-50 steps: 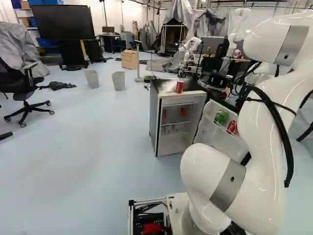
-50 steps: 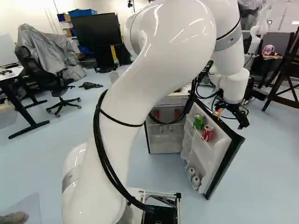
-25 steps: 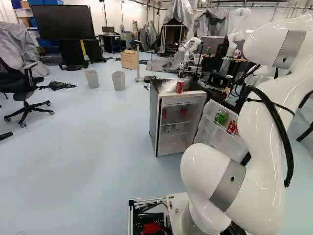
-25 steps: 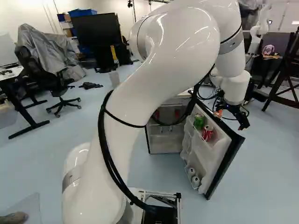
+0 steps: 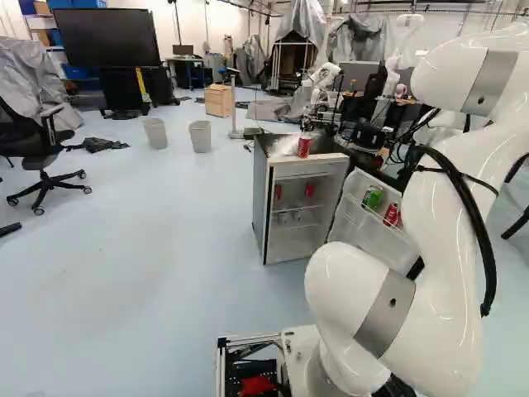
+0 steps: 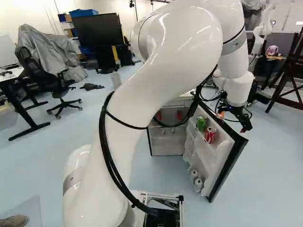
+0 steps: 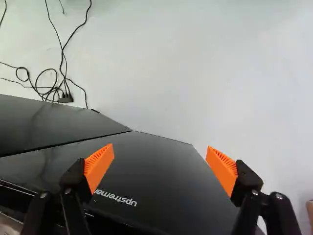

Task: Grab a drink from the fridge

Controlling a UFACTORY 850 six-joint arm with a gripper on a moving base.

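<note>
Change, past 1 second: arm (image 6: 177, 71) shifted slightly against its foot joint, then all but no motion in the last half of it; base unmoved; cans and fridge (image 5: 260, 203) unmoved. Likely meaning: a pause or slow adjustment at the door, with no drink picked.

Gripper (image 7: 160, 147): 1, 2 fingers wide apart, nothing clamped. Wrist view gives a black panel (image 7: 161, 171) beneath and between them; contact cannot be told.

Door (image 6: 200, 153): 1, swung open, right of centre in the right base view. Its upper rack: 1 green can (image 6: 201, 124), 1 red can (image 6: 210, 135), side by side. Lower rack: 2 pale cans (image 6: 198, 182).

Fridge top: 1 red can (image 5: 303, 147), upper centre of the left base view.

Edges: gripper at the door's upper outer corner, cans on its inner side. Next move probably calls for lift, then passage round that edge. Risk: knocking the door. Room: open floor (image 5: 157, 248) left of the fridge; loose cables (image 7: 62, 85) lie ahead, past the panel.
</note>
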